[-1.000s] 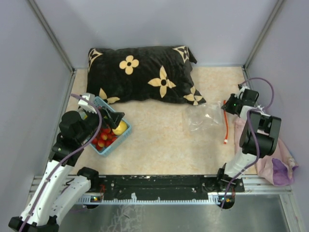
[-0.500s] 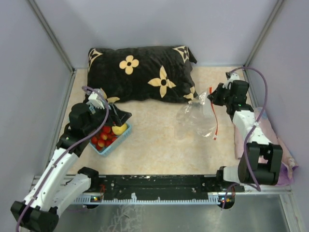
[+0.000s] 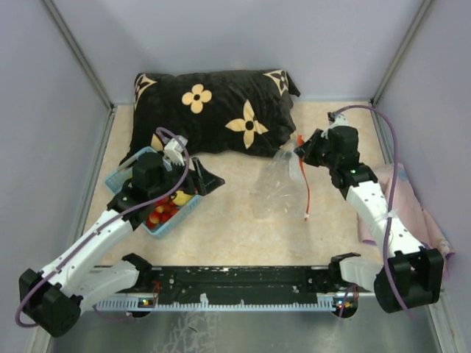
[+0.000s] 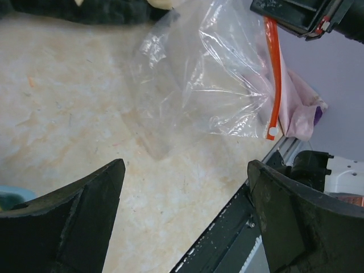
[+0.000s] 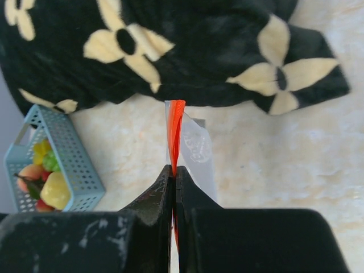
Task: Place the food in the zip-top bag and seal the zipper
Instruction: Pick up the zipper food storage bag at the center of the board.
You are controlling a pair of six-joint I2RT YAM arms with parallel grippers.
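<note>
Far left: blue basket [image 3: 118, 179] on the table, just in front of the pillow [image 3: 221, 110], with the food [image 3: 163, 209] inside.
Left gripper [image 3: 208, 181] hovers over the basket's right rim, jaws spread wide and empty, facing right toward the bag.
Bare tabletop [image 3: 235, 228] lies between the two arms.
Centre-right: zip-top bag [image 3: 276, 187] hangs crumpled, well apart from the left gripper. Cannot tell whether its lower edge touches the table.
Zipper [image 3: 307, 195] dangles down the bag's right side.
Right gripper [image 3: 300, 149] is clamped tight on the zipper's upper end, close to the pillow's corner.
Far right: pink cloth [image 3: 416, 220] against the wall.
</note>
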